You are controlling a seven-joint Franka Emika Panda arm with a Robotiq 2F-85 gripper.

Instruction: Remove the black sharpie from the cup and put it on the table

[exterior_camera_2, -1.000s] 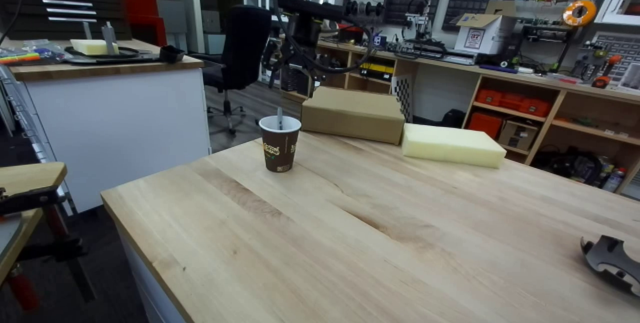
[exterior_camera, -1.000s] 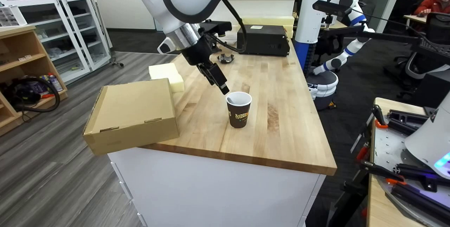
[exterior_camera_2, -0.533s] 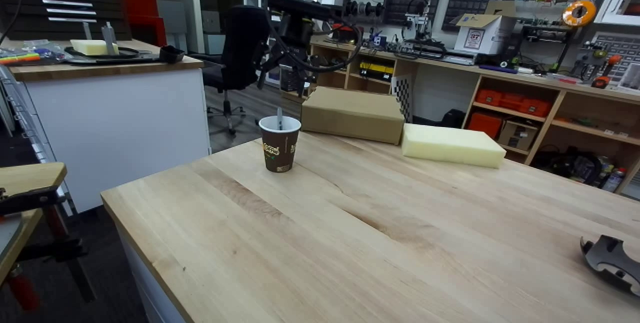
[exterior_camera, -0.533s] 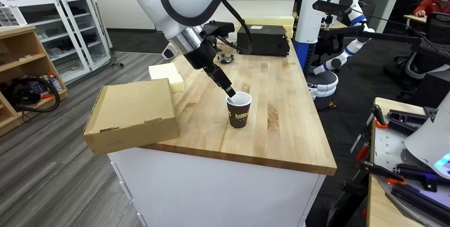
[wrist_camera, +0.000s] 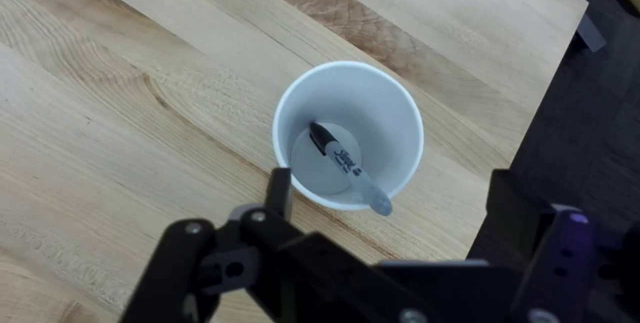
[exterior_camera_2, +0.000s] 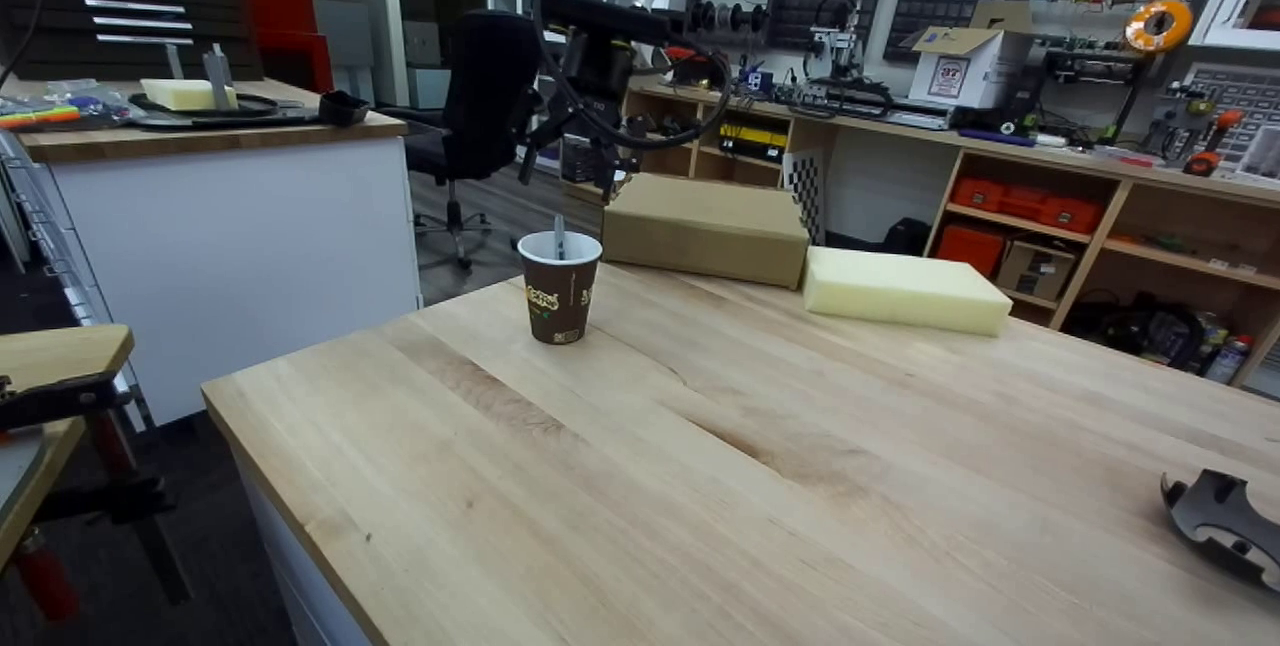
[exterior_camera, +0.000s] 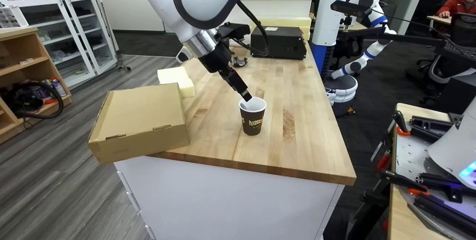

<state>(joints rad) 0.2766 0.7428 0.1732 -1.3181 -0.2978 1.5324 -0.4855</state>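
Note:
The black sharpie (wrist_camera: 350, 165) stands tilted in the cup (wrist_camera: 385, 118), black cap down; its pale grey end leans over the rim nearest my gripper. The grey end also shows in both exterior views (exterior_camera: 243, 106) (exterior_camera_2: 560, 238). The white cup with a brown band stands upright on the wooden table (exterior_camera: 297, 151), also in both exterior views (exterior_camera: 253, 123) (exterior_camera_2: 560, 301). My gripper (wrist_camera: 391, 195) is open and empty, fingers wide apart, with the pen's end between them in the wrist view. In both exterior views the fingertips (exterior_camera: 247, 98) (exterior_camera_2: 567, 184) are above the cup rim.
A cardboard box (exterior_camera: 141, 117) overhangs the table edge beside the cup. A yellow foam block (exterior_camera: 178, 80) lies behind it. A black box (exterior_camera: 279, 43) and a dark curved part (exterior_camera: 238, 61) sit farther back. The table's corner (wrist_camera: 582, 5) is close to the cup.
My gripper has moved a little toward the cup and turned, rightward in an exterior view, and slightly down. It shifted slightly again in the last half second. Cup and sharpie have not moved.

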